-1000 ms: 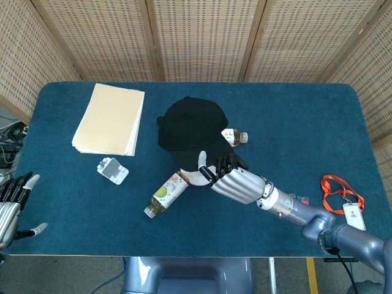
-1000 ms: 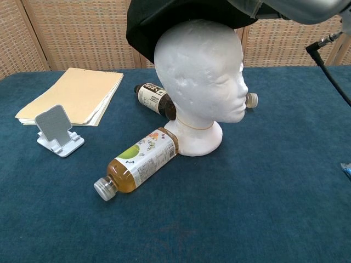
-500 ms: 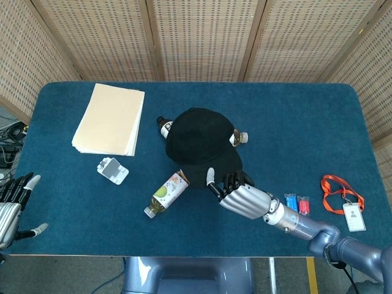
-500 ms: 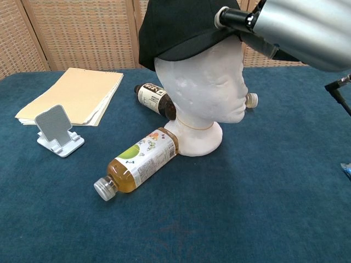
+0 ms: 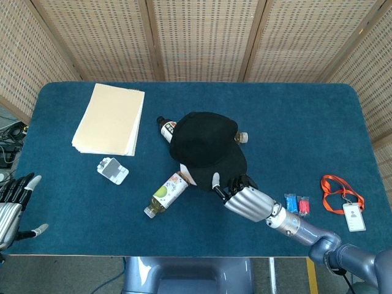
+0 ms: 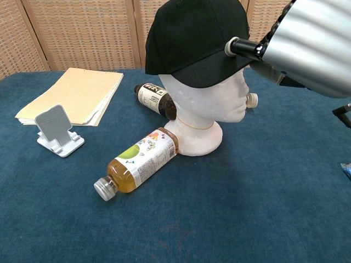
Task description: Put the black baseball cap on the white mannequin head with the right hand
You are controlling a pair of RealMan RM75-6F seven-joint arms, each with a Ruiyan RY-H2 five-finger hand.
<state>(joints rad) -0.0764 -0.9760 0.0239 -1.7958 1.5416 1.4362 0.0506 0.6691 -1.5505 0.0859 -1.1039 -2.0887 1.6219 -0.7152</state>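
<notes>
The right hand point(image 5: 248, 201) grips the brim of the black baseball cap point(image 6: 192, 41), a fingertip point(image 6: 232, 46) pressed on the brim's side in the chest view. The cap sits on top of the white mannequin head point(image 6: 211, 107), covering its crown and brow, brim out over the side of the head. Just beside the hand, at the base of the mannequin head, lies a juice bottle point(image 6: 137, 163) of amber liquid on its side, cap pointing away from the head. Beyond the head lies a dark-labelled bottle point(image 6: 155, 99), also on its side. Farther off across the blue counter point(image 5: 294, 122) are a small phone stand point(image 6: 56, 130) and a stack of tan folders point(image 5: 110, 119). The left hand point(image 5: 13, 205) rests well apart at the counter's edge, fingers spread, holding nothing.
</notes>
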